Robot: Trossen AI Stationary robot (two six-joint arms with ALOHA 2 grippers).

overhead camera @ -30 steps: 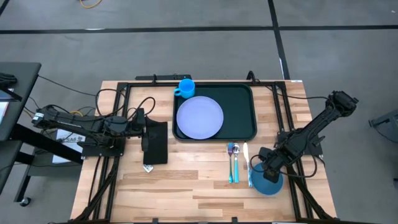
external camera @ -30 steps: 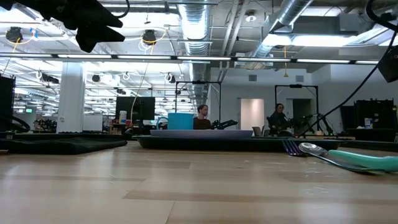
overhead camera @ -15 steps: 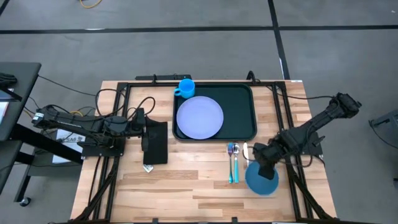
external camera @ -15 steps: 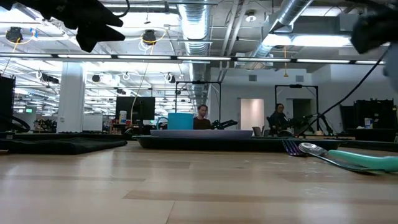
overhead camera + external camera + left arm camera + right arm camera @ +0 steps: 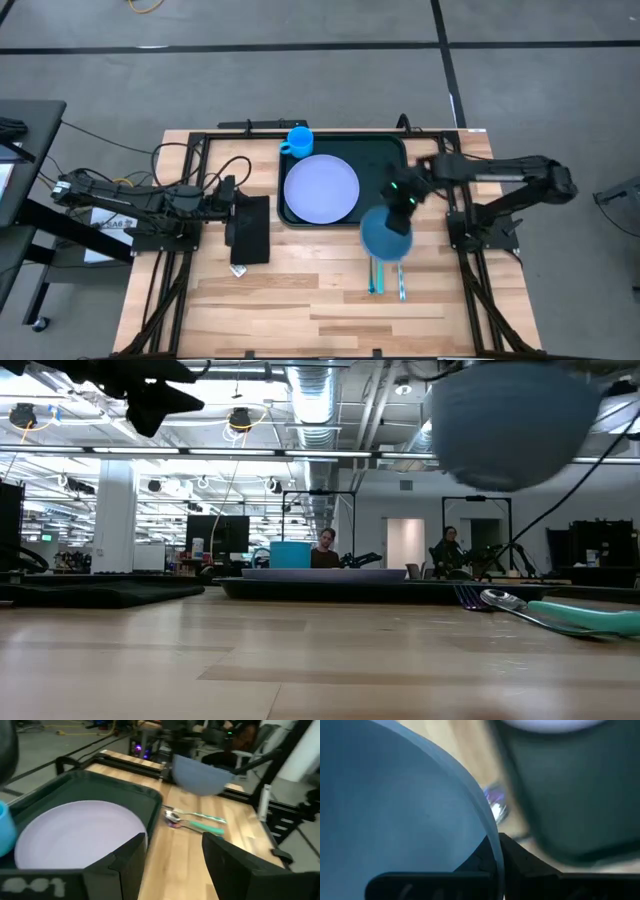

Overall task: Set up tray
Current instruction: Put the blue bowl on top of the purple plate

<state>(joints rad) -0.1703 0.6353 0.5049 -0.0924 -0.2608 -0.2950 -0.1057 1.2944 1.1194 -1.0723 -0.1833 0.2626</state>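
The dark green tray (image 5: 390,160) lies at the table's far middle. On it rest a lavender plate (image 5: 321,188) and a blue cup (image 5: 299,140). My right gripper (image 5: 401,207) is shut on a blue bowl (image 5: 386,234), which hangs in the air over the tray's near right corner and shows high above the table in the low view (image 5: 505,425). Teal-handled cutlery (image 5: 376,276) lies on the wood near the tray. At the table's left, my left gripper (image 5: 174,840) stands open with nothing between its fingers, pointing toward the tray. My right gripper pinches the bowl's rim (image 5: 492,832) between its two fingers, one finger inside the bowl and one outside. The fingers come from above, slanting down. The bowl is lifted clear of the table and hangs below the gripper, open side up.
A flat black rectangle (image 5: 250,235) lies on the wood under my left arm. Black frame rails (image 5: 455,190) run along both sides of the table. Bare wood stretches along the near edge (image 5: 300,310).
My right gripper has carried the blue bowl up off the table's near right part and toward the far left, to the tray's near right corner. The bowl is now lifted clear, and the cutlery that lay beside it stays on the wood.
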